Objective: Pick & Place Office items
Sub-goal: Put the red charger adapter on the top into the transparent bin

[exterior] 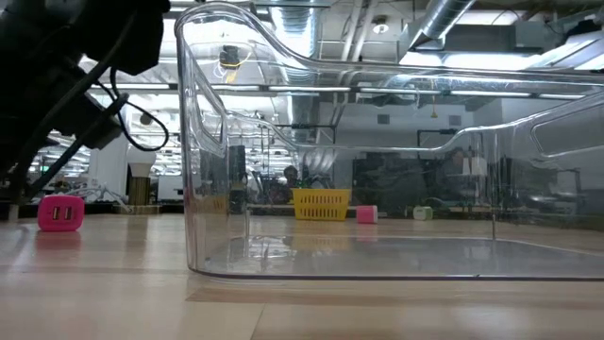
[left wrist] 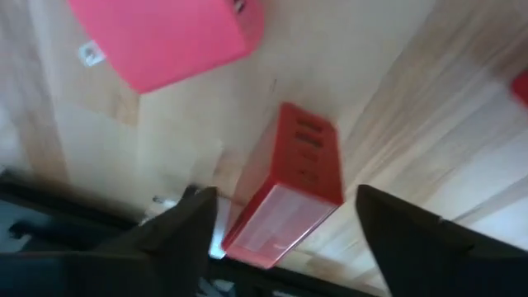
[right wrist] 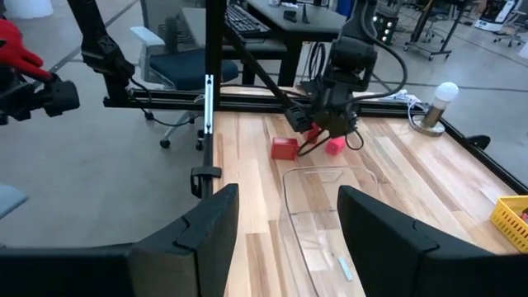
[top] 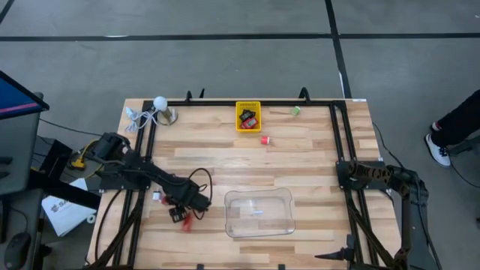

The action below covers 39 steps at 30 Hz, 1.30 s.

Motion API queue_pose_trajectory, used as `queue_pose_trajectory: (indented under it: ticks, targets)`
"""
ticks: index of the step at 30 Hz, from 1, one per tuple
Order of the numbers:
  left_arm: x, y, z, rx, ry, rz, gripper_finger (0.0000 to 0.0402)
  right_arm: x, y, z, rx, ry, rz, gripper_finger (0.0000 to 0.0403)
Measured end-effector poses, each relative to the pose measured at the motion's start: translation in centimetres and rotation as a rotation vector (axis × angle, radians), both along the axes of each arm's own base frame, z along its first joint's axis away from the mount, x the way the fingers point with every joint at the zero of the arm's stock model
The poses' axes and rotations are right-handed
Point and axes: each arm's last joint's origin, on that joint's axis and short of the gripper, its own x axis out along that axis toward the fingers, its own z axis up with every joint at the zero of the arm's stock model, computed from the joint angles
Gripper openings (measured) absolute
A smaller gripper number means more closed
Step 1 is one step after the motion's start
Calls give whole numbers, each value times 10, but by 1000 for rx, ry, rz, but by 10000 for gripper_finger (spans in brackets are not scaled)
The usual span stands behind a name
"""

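Left gripper (left wrist: 280, 235) low over worktop's front-left area, open around red block (left wrist: 289, 194), not clamped.
Right gripper (right wrist: 285, 235) open, empty, at right edge; more pieces in yellow basket (top: 247, 117) at back edge.

Industrial lab: exposed ceiling ducts (exterior: 453, 24), workbenches, concrete floor (top: 225, 67).

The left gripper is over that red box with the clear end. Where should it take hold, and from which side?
Grip the red box across its two long side faces, coming straight down from above. It lies flat on the table, long and narrow, and sits between the open fingers of the left gripper, so the narrow width probably fits. The pink block lies apart.
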Motion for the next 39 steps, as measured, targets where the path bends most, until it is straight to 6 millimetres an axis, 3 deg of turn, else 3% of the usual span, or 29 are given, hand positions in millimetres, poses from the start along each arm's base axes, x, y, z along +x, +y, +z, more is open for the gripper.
queue_pose_trajectory:
  ticks: [7,13,17,24,32,35,39]
  targets:
    - [4,1,-1,-48,-14,31,111,-2,1,0,-1,-2,6,201]
    - [4,0,0,-65,-14,30,110,-2,1,0,-4,-4,6,201]
    - [4,1,13,-65,-74,19,110,-2,1,0,-7,-3,6,201]
    - [5,5,73,-28,-388,-15,110,-1,0,1,-18,-2,8,201]
    - [22,-1,132,-153,-979,-124,110,-1,0,1,-20,-2,9,201]
    - [36,-4,132,-178,-1067,-171,110,-1,0,1,-20,-2,9,201]
    - [65,-10,106,-209,-1051,-234,110,-1,0,1,-27,0,9,201]
